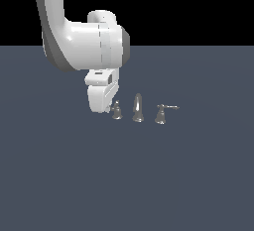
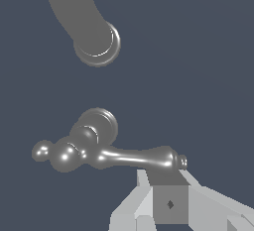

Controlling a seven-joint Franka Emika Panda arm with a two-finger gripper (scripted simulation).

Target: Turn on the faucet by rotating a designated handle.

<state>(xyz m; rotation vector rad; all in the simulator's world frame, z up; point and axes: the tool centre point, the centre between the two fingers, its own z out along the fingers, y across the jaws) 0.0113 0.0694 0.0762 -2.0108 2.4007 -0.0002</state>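
arm: we see the white Panda coming down from the exterior view's upper left, wrist bent over the floor
gripper: low, right against the left piece of the faucet; in the wrist view one grey fingertip sits just under the lever's far end, touching or nearly so, we can't tell which
gripper state: we can't tell — only one finger shows clearly, no visible pinch on anything
handle: leftmost of the three chrome pieces in the exterior view, upright bell base on the dark grey floor, near its middle; in the wrist view its lever lies sideways across the base
spout: centre piece, tall and tapered, just beside the handle, apart from it
twin handle: rightmost, wider base, thin rod pointing to the exterior view's right
surface: we see a plain floor carrying all three pieces in one row
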